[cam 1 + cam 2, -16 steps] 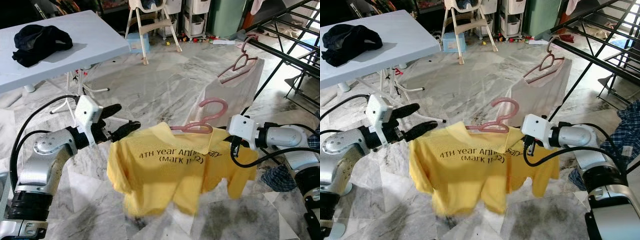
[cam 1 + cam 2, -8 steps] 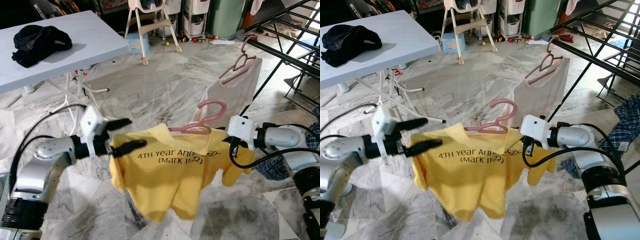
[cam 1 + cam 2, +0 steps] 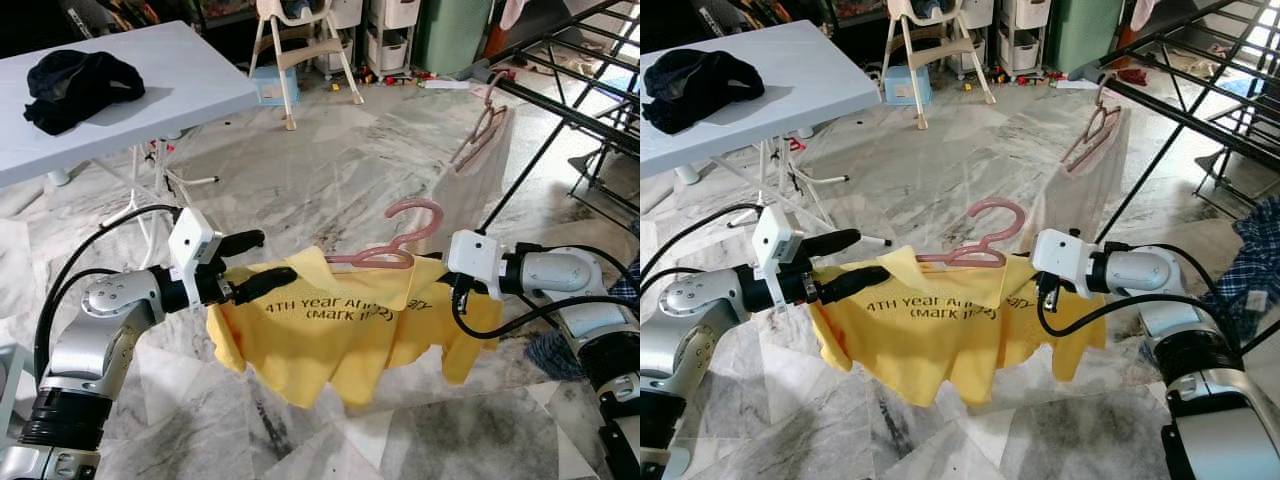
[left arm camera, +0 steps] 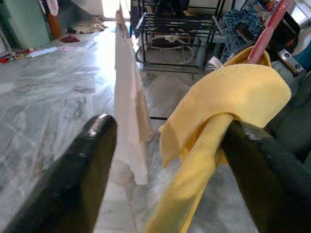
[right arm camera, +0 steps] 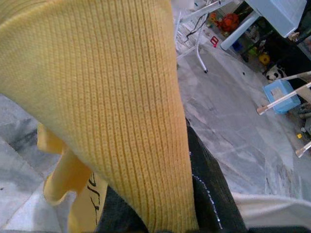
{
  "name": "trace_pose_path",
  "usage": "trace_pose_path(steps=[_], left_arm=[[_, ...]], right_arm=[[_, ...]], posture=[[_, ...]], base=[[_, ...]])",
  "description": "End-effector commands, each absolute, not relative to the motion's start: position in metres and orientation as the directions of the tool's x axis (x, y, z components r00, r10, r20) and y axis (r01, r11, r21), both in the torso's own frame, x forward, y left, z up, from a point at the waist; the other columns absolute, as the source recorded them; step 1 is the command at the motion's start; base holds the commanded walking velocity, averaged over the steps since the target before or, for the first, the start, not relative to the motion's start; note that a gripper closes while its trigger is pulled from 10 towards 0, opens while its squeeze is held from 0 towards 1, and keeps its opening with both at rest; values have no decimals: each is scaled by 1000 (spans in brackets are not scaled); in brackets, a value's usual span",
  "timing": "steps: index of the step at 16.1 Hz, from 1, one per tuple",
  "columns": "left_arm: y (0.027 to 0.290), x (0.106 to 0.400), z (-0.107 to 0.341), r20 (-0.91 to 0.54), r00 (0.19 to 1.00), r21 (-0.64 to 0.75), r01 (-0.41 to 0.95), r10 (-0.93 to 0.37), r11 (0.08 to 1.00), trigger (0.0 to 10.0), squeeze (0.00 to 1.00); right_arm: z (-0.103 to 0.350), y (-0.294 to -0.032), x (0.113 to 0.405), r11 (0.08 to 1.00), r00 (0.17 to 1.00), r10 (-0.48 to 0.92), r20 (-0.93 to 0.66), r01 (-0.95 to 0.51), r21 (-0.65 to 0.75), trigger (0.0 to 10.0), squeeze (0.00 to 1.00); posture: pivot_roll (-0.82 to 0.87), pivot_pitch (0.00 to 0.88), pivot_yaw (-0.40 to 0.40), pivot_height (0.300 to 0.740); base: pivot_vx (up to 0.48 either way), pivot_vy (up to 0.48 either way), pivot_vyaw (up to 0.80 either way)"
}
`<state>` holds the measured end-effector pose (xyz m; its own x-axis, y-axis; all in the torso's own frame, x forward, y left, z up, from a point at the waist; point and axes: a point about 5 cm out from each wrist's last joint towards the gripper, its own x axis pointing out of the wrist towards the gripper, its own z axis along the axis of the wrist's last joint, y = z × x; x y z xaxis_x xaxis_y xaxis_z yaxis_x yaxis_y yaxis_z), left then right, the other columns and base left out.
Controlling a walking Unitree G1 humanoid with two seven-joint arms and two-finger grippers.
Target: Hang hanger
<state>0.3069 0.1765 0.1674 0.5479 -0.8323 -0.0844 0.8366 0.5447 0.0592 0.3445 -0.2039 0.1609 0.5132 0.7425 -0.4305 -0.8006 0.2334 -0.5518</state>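
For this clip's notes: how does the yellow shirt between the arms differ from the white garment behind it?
The yellow shirt is bright yellow with dark printed text; the white garment is plain and pale. The yellow shirt is held up between the left gripper and the right arm, bunched and sagging, while the white garment hangs straight from the black drying rack. Both sit on pink hangers.

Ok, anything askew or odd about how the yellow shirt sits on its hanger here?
Yes. The yellow T-shirt hangs bunched and crooked on the pink hanger: its collar folds over, its printed text runs slanted, and one shoulder lies between the fingers of the open left gripper. The right gripper is buried in fabric at the other shoulder.
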Motion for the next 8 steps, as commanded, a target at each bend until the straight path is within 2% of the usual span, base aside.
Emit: trace_pose_path(steps=[1, 8], left_arm=[[180, 309, 168, -86, 564, 69, 826, -821, 560, 0, 0], [183, 311, 169, -58, 593, 86, 804, -803, 588, 0, 0]], right_arm=[[172, -198, 346, 221, 505, 770, -389, -784, -580, 0, 0], [171, -198, 346, 229, 509, 770, -385, -783, -579, 0, 0]], posture=[[-124, 58, 57, 740], [-122, 56, 58, 740]], base=[[0, 0, 0], [0, 0, 0]])
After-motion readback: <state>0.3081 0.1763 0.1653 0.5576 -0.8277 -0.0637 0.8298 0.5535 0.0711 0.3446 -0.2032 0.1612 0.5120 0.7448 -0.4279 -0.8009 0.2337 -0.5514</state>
